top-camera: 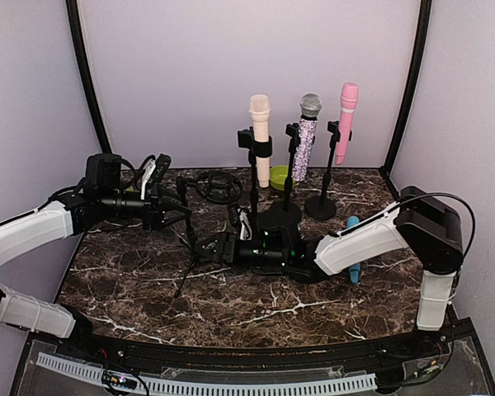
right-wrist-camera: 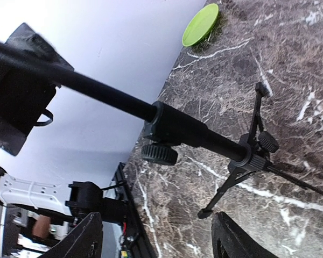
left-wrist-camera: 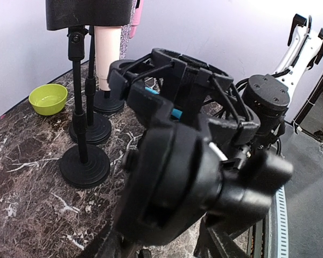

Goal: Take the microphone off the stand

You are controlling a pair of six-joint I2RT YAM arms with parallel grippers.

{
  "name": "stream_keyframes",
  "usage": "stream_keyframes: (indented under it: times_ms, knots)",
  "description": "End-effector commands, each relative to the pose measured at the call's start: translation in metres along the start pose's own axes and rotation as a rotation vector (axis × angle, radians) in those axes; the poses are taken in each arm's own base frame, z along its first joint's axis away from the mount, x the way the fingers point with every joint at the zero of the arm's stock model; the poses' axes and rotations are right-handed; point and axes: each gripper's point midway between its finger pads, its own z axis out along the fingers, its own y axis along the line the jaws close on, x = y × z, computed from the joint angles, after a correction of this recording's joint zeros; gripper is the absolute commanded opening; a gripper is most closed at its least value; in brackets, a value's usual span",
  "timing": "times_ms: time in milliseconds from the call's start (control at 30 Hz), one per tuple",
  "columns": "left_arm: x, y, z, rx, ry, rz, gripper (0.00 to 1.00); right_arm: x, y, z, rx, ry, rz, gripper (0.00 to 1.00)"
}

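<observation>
A blue microphone lies on the worktop, so the job may be done; the right tool is open, and the left tool is partly open.

Three microphones sit in three round-based stands. There is one tripod stand, one green bowl and one blue object.

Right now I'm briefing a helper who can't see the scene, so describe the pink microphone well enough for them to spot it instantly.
At the back of the dark marble table, three microphones stand upright in clips on black stands. The pink microphone is the rightmost; its neighbours are a glittery one and a cream one.
</observation>
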Motion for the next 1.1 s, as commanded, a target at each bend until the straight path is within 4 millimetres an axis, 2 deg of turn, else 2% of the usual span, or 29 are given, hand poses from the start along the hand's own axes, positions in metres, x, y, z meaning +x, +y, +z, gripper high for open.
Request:
stream_keyframes:
  times_ms: [0, 167, 333, 400, 633, 833, 1067]
  knots:
    - [-0.020, -0.013, -0.001, 0.074, -0.026, 0.067, 0.52, -0.018, 0.034, 0.009, -0.210, -0.006, 0.133, 0.70]
    - [-0.023, -0.009, 0.002, 0.074, -0.025, 0.078, 0.52, -0.023, 0.029, 0.016, -0.245, 0.006, 0.197, 0.67]
    - [-0.024, -0.008, 0.004, 0.073, -0.032, 0.079, 0.47, -0.028, 0.024, 0.021, -0.258, -0.014, 0.250, 0.63]
    - [-0.024, -0.007, 0.004, 0.069, -0.032, 0.078, 0.44, -0.038, 0.034, 0.026, -0.292, -0.031, 0.257, 0.60]
    - [-0.024, -0.007, 0.002, 0.060, -0.029, 0.088, 0.40, -0.040, 0.018, 0.035, -0.249, -0.037, 0.310, 0.49]
    - [-0.023, -0.003, 0.002, 0.031, -0.024, 0.086, 0.38, -0.040, 0.006, 0.039, -0.197, -0.039, 0.332, 0.47]
    - [-0.022, -0.002, 0.001, 0.019, -0.021, 0.090, 0.37, -0.040, 0.002, 0.046, -0.179, -0.044, 0.350, 0.41]
